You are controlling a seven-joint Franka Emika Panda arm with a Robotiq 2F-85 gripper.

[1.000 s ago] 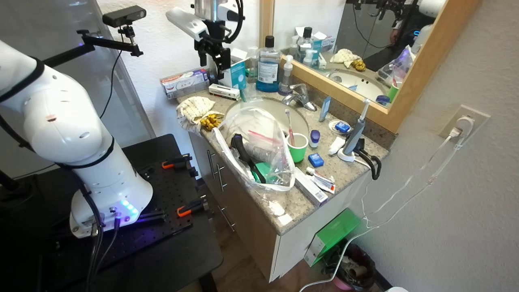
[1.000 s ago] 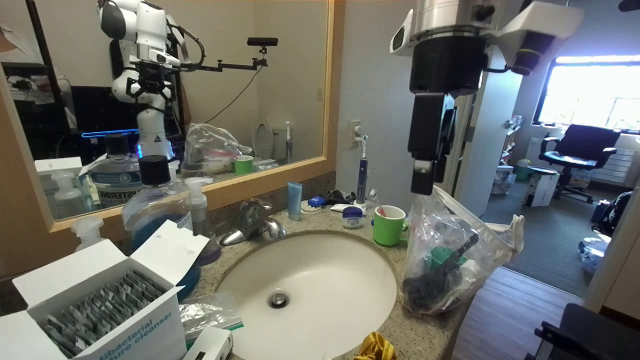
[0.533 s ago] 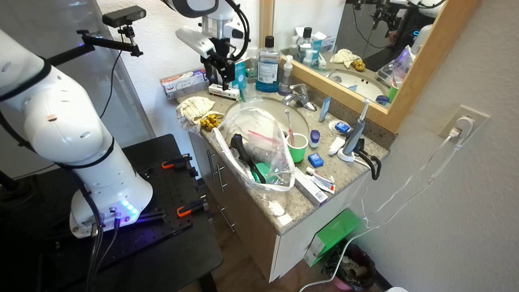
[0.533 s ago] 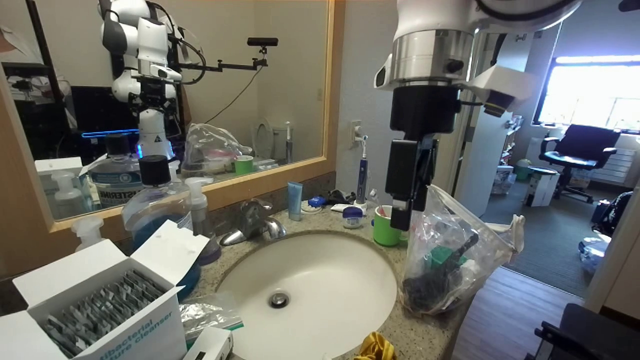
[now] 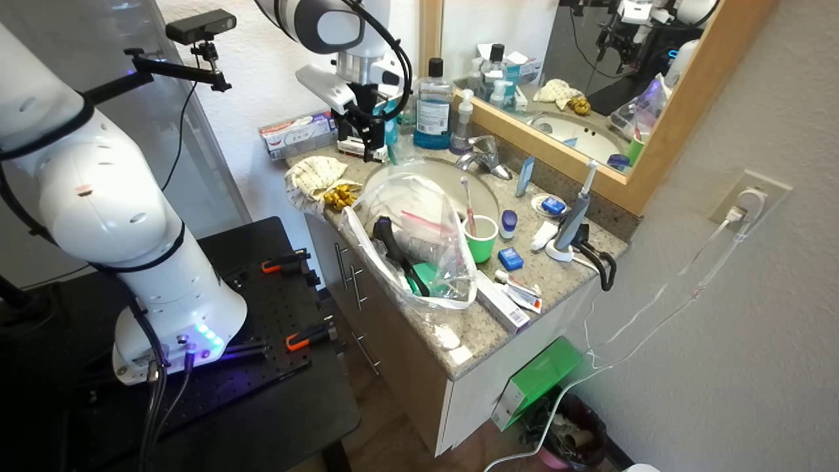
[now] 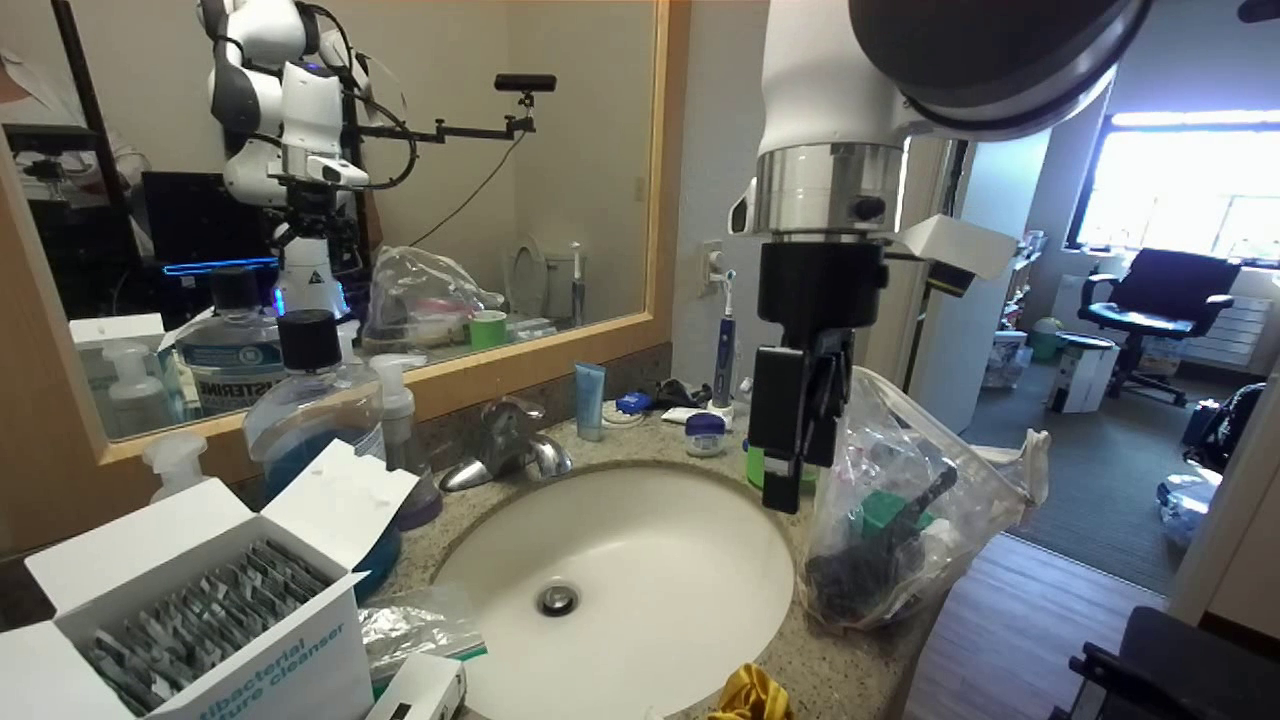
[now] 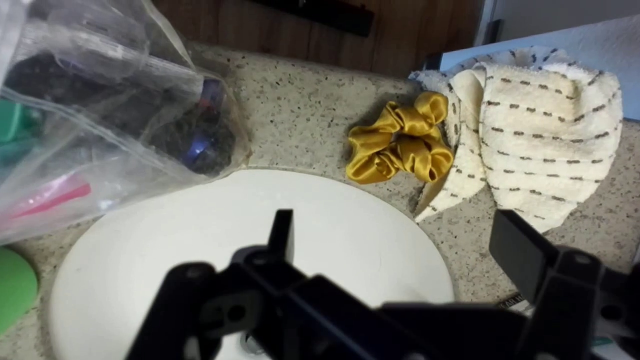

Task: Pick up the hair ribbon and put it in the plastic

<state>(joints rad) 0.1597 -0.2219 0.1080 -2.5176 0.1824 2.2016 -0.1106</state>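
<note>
Wrist view, left to right. The green cup (image 7: 14, 290) is running off the frame edge, only a rounded patch showing; in an exterior view the cup (image 6: 755, 465) is largely hiding behind the tool (image 7: 395, 230). The plastic (image 7: 125, 155) is running out of frame at left and top, its clear, crinkled film throwing whitish glare and blurring the contents. Inside, a dark object (image 7: 200, 140) is lying, looking bristly and rounded at its end, full outline hard to make out. A flat pink strip (image 7: 52, 200) is showing through the film.

The smooth white sink (image 7: 325, 215) is curving below, the tool masking its lower part and much of the metal drain (image 7: 252, 345). Tool state: jaws standing wide apart; in both exterior views the tool is pointing down and hanging above the table (image 7: 295, 115), whose surface is showing speckled stone.

The hair ribbon (image 7: 400, 142) is lying on the table beside the sink rim, apart from the plastic and touching the cloth (image 7: 545, 130). It is forming a puckered ring of glossy gold satin. In an exterior view the bottom edge is cutting the ribbon (image 6: 750, 695) off.

A printed item (image 7: 517, 304) is showing only a sliver at lower right; its kind is staying unclear. The cloth is bunching thickly, its cream terry carrying rows of dark dashes.
</note>
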